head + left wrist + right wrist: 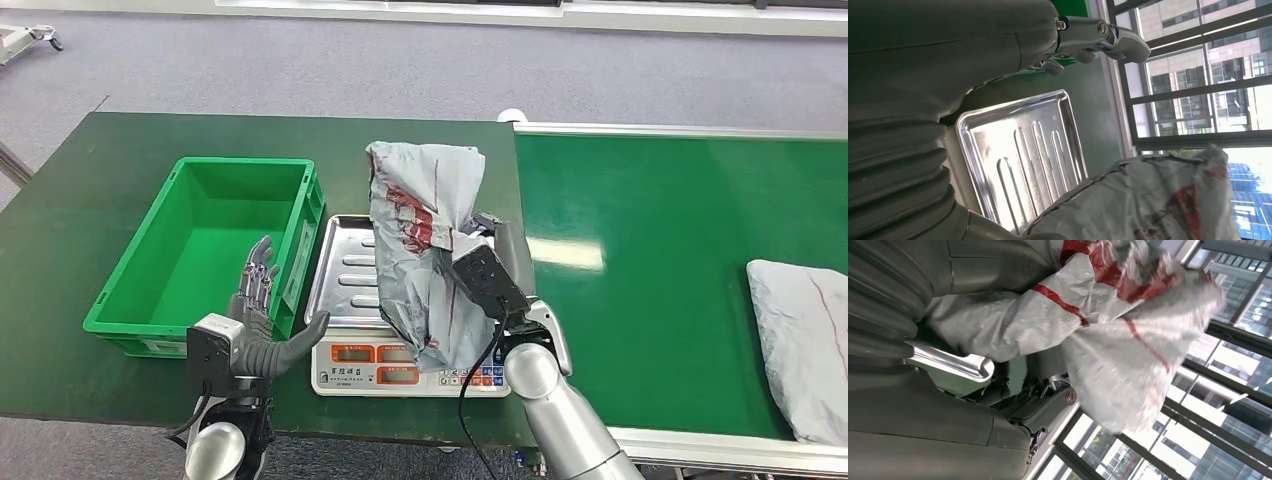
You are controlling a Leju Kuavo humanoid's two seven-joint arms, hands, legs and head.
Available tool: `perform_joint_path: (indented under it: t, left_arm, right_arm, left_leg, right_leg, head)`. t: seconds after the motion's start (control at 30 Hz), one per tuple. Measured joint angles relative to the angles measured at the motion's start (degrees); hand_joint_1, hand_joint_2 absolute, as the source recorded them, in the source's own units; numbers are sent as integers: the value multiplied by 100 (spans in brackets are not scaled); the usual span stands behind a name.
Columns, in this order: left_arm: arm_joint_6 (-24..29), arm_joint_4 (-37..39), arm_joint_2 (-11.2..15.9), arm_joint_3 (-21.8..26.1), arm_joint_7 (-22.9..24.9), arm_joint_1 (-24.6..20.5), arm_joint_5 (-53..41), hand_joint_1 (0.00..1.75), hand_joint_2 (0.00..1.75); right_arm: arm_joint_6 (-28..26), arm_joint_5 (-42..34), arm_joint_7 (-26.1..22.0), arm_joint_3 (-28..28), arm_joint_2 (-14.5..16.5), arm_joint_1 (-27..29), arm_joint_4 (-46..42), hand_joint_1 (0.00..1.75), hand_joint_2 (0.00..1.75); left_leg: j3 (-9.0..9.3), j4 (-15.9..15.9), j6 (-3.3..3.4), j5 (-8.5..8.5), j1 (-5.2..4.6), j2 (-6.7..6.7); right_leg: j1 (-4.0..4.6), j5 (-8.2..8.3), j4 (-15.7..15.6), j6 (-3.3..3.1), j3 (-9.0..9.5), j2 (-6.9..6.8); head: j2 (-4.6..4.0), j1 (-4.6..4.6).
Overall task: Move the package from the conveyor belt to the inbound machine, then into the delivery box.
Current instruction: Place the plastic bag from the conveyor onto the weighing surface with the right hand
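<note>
The right hand (487,262) grips the grey package (425,250) from its right side, holding it upright over the steel pan of the weighing scale (345,262), which serves as the inbound machine; the bag's lower end hangs over the near right part of the pan and hides some of the display. The left hand (262,318) holds nothing, fingers spread, waiting just beside the near right corner of the green delivery box (215,175). To do this step well, I would lower the bag until it lies flat and wholly on the pan, no corner trailing onto the conveyor belt (680,230), then let go. A second package (805,335) lies far right on the belt.
</note>
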Motion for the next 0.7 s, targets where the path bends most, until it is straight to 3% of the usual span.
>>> perform_joint_path:
  t: [0.23, 0.47, 0.57, 0.7]
  left_arm:
    - [-16, 1, -2, 0, 3, 30, -37, 0, 175]
    - [-25, -2, -1, 0, 27, 32, -143, 0, 175]
    - [-6, 5, 3, 0, 50, 10, -239, 0, 175]
    - [25, 76, 16, -15, 53, -93, -367, 0, 175]
  right_arm:
    - [-86, 217, 150, -135, -7, 79, 2, 0, 175]
    - [10, 841, 735, -578, -92, -41, 204, 0, 175]
    - [118, 533, 446, -908, -172, -86, 299, 0, 175]
    - [734, -751, -291, -1368, -254, 20, 302, 0, 175]
  left_leg:
    - [-1, 0, 0, 0, 1, 0]
    - [0, 1, 0, 0, -1, -1]
    - [1, 2, 1, 1, -2, -1]
    - [2, 3, 1, 0, -2, -1]
  right_leg:
    - [2, 0, 0, 0, -1, 0]
    - [-1, 1, 0, 1, 1, 0]
    - [-2, 2, 0, 2, 0, -2]
    - [-2, 2, -1, 2, -1, -3]
  head:
    - [0, 0]
    - [0, 0]
    - [0, 0]
    - [0, 0]
